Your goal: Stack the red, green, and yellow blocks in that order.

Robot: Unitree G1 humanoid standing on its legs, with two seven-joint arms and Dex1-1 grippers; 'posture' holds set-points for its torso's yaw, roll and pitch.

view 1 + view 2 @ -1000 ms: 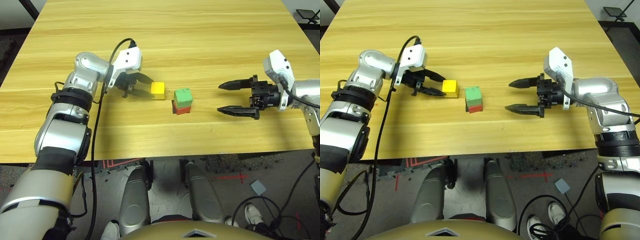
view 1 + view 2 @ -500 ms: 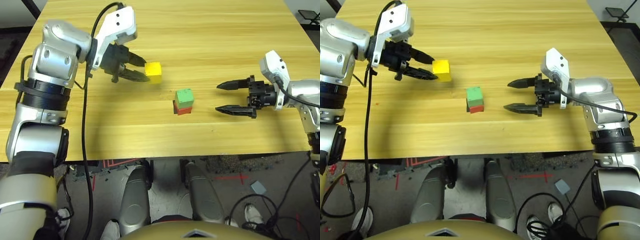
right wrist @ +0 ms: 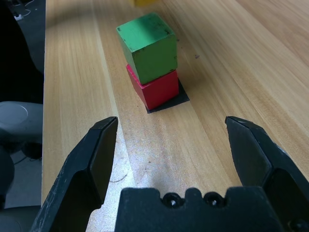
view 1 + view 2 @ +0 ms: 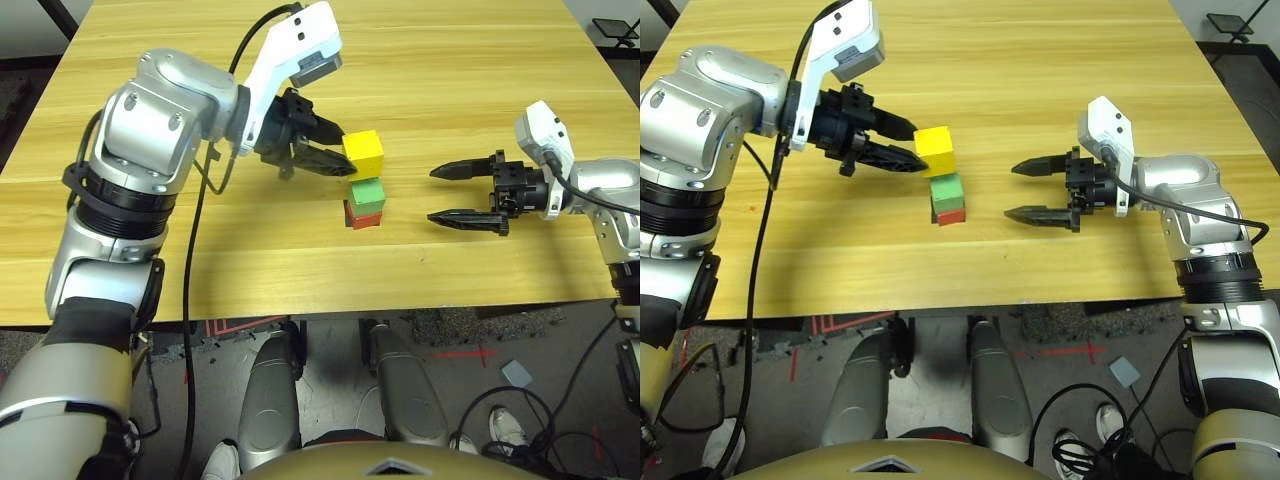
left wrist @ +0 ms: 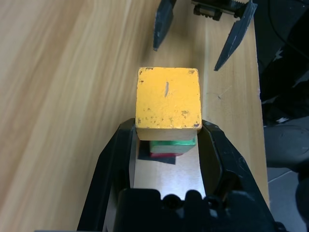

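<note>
One light wood-grain table [image 4: 480, 60] spreads before you, with a grey floor [image 4: 330, 350] beyond its near edge, where red tape and a loose black cable [image 4: 1040, 420] lie. A flat black square patch [image 3: 182, 98] sits under the small bright red cube [image 3: 161, 90], with the small light green cube [image 3: 154, 53] stacked on it, edges slightly turned from each other. Your left gripper [image 5: 168, 126] clasps the small yellow cube [image 5: 168, 99] above the green one, its faces roughly square to the fingers. Your right gripper [image 3: 171, 121] is spread wide and empty, pointing at the stack. Being cubes, none has a long axis.
</note>
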